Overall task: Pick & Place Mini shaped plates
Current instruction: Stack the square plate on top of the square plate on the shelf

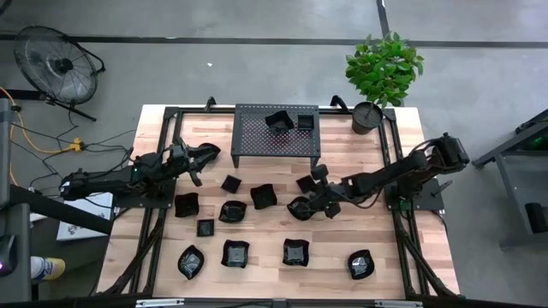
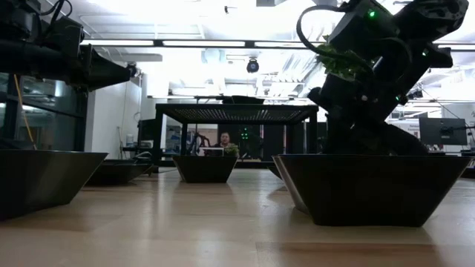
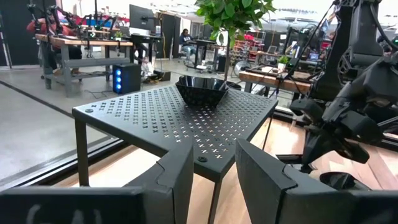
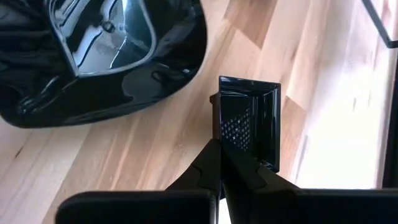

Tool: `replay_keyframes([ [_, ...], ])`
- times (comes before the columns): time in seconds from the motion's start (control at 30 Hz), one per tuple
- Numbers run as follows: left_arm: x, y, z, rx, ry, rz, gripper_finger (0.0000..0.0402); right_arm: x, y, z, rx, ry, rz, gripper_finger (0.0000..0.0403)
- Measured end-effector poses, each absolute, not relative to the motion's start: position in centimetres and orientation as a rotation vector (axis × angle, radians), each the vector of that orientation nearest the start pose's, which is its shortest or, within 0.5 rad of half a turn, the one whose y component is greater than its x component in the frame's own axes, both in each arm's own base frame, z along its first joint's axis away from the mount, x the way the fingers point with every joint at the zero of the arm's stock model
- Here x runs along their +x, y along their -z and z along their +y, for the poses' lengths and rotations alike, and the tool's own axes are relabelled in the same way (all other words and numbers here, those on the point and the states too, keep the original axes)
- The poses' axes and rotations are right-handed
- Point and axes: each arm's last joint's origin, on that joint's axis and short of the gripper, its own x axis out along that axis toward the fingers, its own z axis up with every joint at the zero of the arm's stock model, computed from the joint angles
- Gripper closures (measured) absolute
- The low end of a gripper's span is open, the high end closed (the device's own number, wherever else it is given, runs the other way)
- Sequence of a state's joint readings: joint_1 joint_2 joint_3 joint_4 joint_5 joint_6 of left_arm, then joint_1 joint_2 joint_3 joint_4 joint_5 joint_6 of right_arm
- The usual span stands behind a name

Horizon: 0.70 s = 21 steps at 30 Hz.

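Two dishes are sitting on the far rack (image 1: 276, 130) while the right gripper (image 1: 310, 181), jaws pressed together, is pinching a small square plate's (image 4: 250, 118) rim mid-table; left gripper (image 1: 202, 155), fingers spread, is hovering left of the rack.

from my remote seat i see grey concrete floor (image 1: 257, 68) around the wooden table (image 1: 428, 248), a floor fan (image 1: 58, 64) at its far left corner, long ceiling lights (image 2: 223, 43) overhead, and workbenches (image 3: 81, 46) with monitors (image 3: 142, 17) behind.
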State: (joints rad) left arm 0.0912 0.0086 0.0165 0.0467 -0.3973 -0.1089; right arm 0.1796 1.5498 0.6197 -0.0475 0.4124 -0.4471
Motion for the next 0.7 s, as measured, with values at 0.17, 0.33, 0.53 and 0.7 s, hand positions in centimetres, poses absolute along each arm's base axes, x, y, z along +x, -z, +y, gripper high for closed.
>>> replay_keyframes([
  [0.17,9.3,-17.3,2.0,-0.115,-0.485,-0.081,0.0284,25.9,-13.7,3.5,-0.687,0.012,0.943,0.0403],
  [0.33,9.3,-17.3,2.0,-0.115,-0.485,-0.081,0.0284,25.7,-15.0,3.7,-0.662,0.023,0.884,0.0403],
  [0.53,9.3,-17.3,2.0,-0.115,-0.483,-0.081,0.0284,25.0,-16.9,4.9,-0.658,0.014,0.794,0.0403],
  [0.7,9.3,-17.3,2.0,-0.115,-0.483,-0.081,0.0284,24.4,-18.2,5.9,-0.656,0.024,0.724,0.0403],
])
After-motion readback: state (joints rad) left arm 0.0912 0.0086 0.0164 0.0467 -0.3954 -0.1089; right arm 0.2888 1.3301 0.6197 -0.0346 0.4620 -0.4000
